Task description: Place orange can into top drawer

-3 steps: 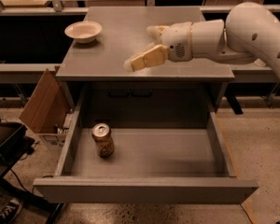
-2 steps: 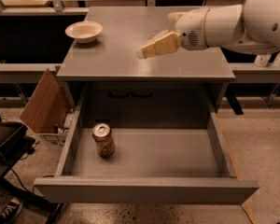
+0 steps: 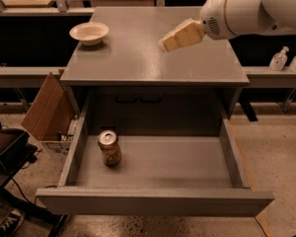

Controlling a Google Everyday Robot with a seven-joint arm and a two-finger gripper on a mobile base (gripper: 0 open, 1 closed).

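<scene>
The orange can (image 3: 109,148) stands upright inside the open top drawer (image 3: 153,201), near its left side. Its silver pull-tab top faces up. The drawer is pulled far out from the grey cabinet (image 3: 153,58). My gripper (image 3: 167,42) is high above the cabinet top, to the upper right of the can and well clear of it. Its cream fingers (image 3: 180,35) point down to the left and hold nothing. The white arm reaches in from the upper right.
A cream round bowl (image 3: 89,32) sits at the back left of the cabinet top. An open cardboard box (image 3: 47,110) stands on the floor left of the cabinet. A dark object (image 3: 5,152) is at the lower left. Bottles (image 3: 278,59) stand at the right.
My gripper has risen and drawn back to the upper right, away from the drawer. The can has not moved in the drawer.
</scene>
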